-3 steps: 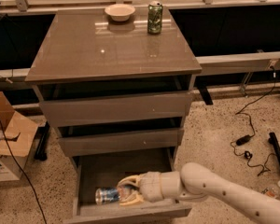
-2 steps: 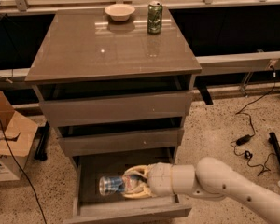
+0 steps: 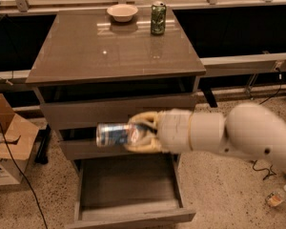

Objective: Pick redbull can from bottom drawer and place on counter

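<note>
My gripper [image 3: 139,133] is shut on the redbull can [image 3: 113,134], a slim silver-and-blue can held sideways and pointing left. It hangs in the air in front of the middle drawer, well above the bottom drawer [image 3: 128,187]. The bottom drawer is pulled open and nothing shows inside it. The counter [image 3: 86,51] is the glossy grey-brown top of the cabinet, above and behind the can. My white arm reaches in from the right.
A green patterned can [image 3: 158,18] and a pale bowl [image 3: 122,12] stand at the back of the counter. A cardboard box [image 3: 7,147] sits on the floor at the left. Cables and a small bottle [image 3: 276,197] lie on the floor at the right.
My gripper has lifted the redbull can out of the bottom drawer, up to the level of the middle drawer. The drawer now shows nothing inside.
</note>
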You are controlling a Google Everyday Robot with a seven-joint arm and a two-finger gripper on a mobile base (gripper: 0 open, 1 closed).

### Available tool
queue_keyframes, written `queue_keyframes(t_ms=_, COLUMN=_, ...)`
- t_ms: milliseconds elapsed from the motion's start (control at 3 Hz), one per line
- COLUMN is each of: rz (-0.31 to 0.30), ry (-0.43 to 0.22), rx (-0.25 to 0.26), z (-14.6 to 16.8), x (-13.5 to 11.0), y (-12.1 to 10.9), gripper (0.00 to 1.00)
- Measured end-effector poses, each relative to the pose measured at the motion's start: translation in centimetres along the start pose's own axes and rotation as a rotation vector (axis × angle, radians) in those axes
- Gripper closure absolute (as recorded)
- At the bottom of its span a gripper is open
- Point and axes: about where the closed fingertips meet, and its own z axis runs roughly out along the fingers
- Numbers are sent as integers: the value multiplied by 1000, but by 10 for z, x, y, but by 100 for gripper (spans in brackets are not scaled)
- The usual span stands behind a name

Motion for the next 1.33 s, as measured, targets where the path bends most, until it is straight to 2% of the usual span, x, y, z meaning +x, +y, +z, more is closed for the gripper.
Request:
queue_keyframes(t_ms=333, rz=-52, ry=6, rx=65, z=-17, x=-26, y=-38, gripper=100)
queue_keyframes(t_ms=667, rz=-52, ry=6, rx=65, z=-17, x=-26, y=-38, gripper=100)
queue_keyframes(t_ms=1000, rz=-75, ry=33, rx=57, z=-10, x=-25, y=-49, gripper=100)
queue_keyframes(t_ms=1333, rz=-136, ry=83, rx=22, z=-2, x=-21, y=-82, gripper=100)
